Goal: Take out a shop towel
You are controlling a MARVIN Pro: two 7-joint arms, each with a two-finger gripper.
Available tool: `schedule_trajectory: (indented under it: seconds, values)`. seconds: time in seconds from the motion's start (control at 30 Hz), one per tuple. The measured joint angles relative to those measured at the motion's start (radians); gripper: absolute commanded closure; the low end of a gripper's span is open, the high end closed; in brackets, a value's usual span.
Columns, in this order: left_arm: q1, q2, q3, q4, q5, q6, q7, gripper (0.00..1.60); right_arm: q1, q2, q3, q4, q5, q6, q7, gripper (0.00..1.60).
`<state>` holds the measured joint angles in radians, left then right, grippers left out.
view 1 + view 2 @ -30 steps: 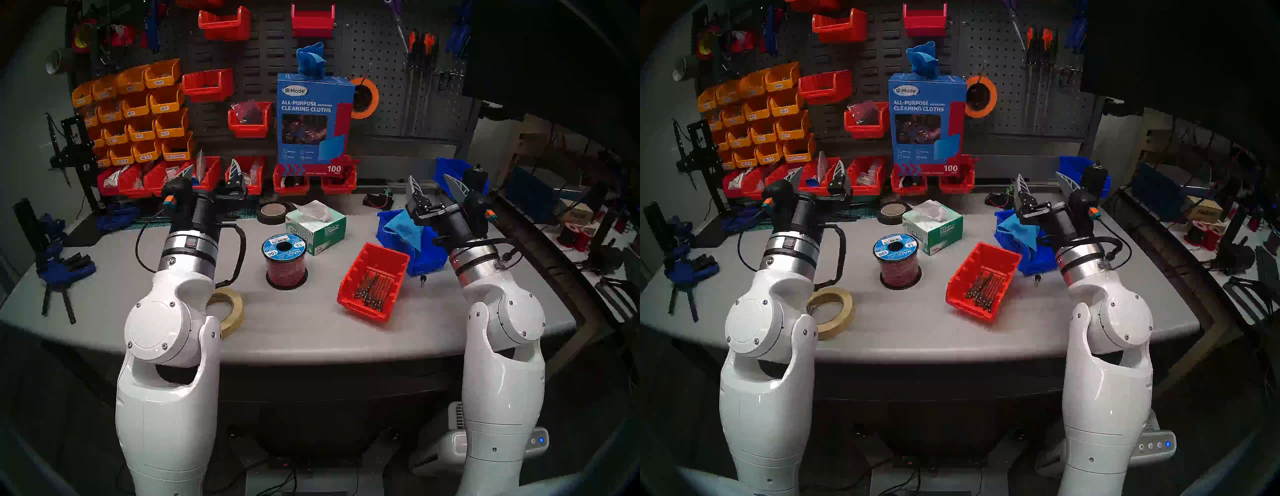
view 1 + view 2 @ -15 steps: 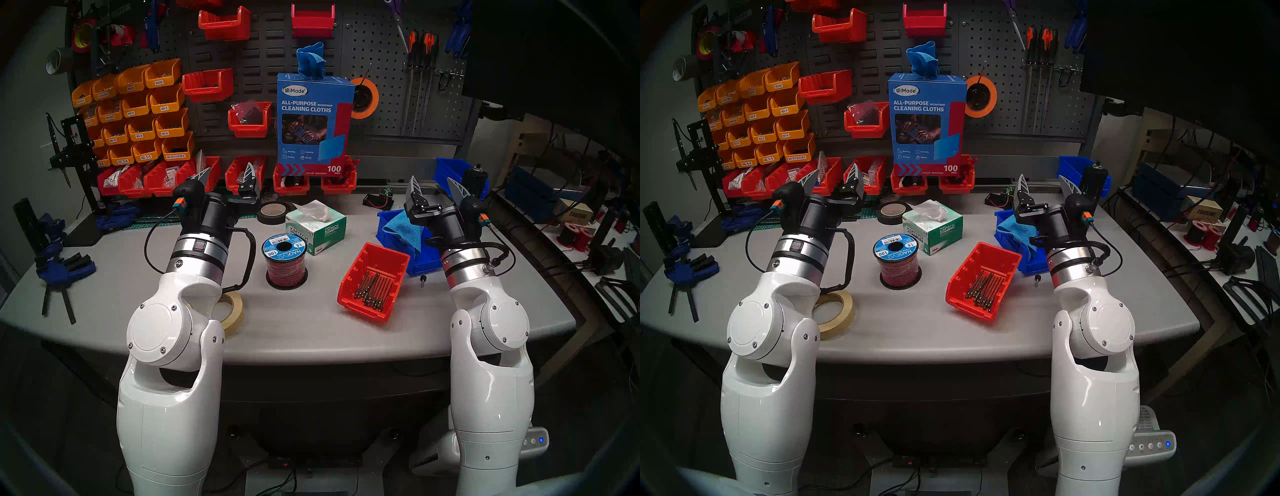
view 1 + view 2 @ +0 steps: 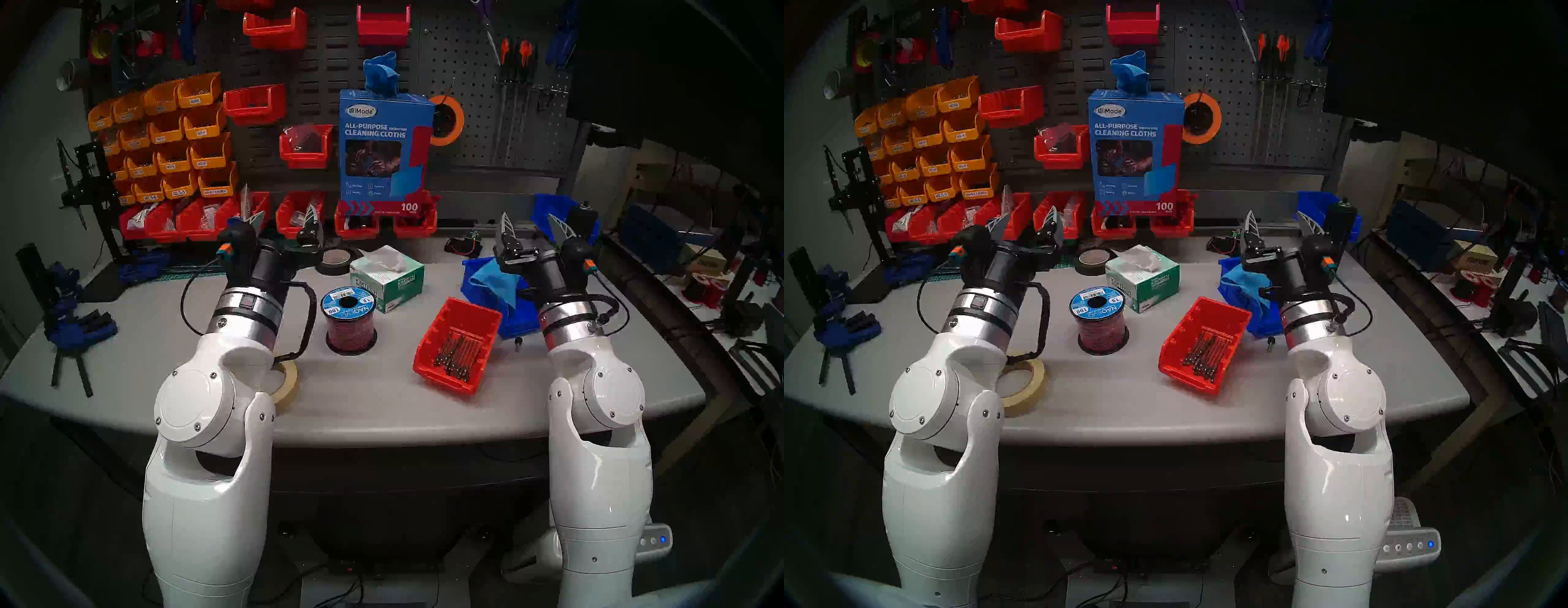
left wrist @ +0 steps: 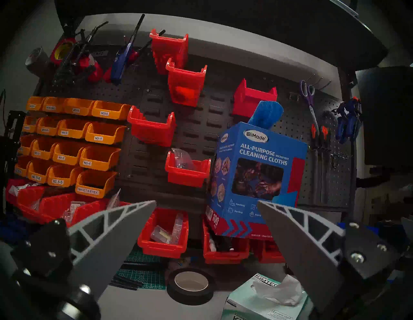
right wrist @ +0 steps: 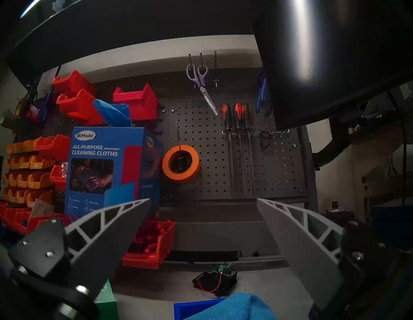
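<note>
Bins (image 3: 161,140) of orange plastic, labelled with screw sizes, hung in rows at the far left of the pegboard, above a row of red bins (image 3: 195,218) holding small bagged parts. Right of them the left claw (image 3: 285,217) pointed forward and slightly upward over the worktop (image 3: 360,390), its fingers spread wide and empty; the left forearm rose steeply from the near edge. A spool of red wire (image 3: 350,320) stood upright near the centre, with a green tissue box (image 3: 387,278) just behind it, white tissue protruding from its top. Above and behind, a tall blue cardboard box (image 3: 384,153) stood upright on the red bins at the pegboard's foot; the shop towel (image 3: 381,74) stuck up, bunched, from its top opening, well apart from both claws. Further right, a red bin (image 3: 458,346) lay tilted on the worktop and held a bundle of metal bits. A blue bin (image 3: 498,297) beside it held a second blue cloth (image 3: 494,282) draped over its rim. The right claw (image 3: 534,225) hovered above that bin, angled forward and upward, fingers wide apart and gripping nothing.
</note>
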<state>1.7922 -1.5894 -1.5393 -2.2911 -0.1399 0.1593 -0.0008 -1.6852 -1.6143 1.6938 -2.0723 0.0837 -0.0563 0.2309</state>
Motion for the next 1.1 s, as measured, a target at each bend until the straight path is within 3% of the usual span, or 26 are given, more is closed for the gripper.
schedule_trajectory:
  seconds: [1.1]
  values:
    - [0.000, 0.004, -0.001, -0.002, -0.005, 0.000, 0.001, 0.00, 0.001, 0.008, -0.006, 0.001, 0.007, -0.004, -0.012, 0.00]
